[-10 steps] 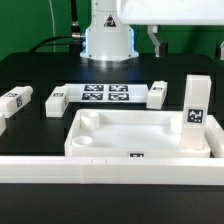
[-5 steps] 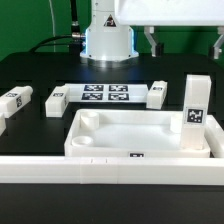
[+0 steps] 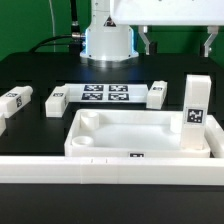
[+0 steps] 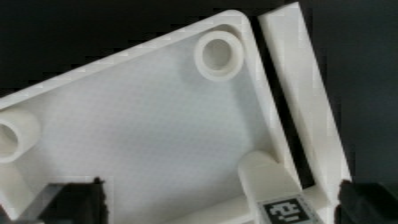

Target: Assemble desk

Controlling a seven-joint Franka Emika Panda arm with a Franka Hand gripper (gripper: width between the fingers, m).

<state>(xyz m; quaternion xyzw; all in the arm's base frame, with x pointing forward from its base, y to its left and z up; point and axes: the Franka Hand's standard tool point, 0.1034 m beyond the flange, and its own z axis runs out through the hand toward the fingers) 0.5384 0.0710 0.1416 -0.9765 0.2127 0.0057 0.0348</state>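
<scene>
The white desk top (image 3: 130,130) lies flat in the middle, rim up, with round sockets in its corners. One white tagged leg (image 3: 196,106) stands upright at its corner on the exterior view's right. Three more legs lie on the black table: one (image 3: 157,93) beside the marker board, one (image 3: 55,97) on the board's other side, one (image 3: 12,101) at the far left. My gripper (image 3: 180,42) hangs open high above the upright leg, holding nothing. In the wrist view the desk top (image 4: 125,120), a socket (image 4: 222,52) and the upright leg (image 4: 276,195) show between the dark fingertips of my gripper (image 4: 214,205).
The marker board (image 3: 105,93) lies behind the desk top, in front of the arm's base (image 3: 107,42). A long white border bar (image 3: 100,166) runs along the front, and another (image 4: 302,100) lies along the desk top's side.
My gripper has shifted a little toward the exterior view's left, still open. The parts on the table have not moved.
</scene>
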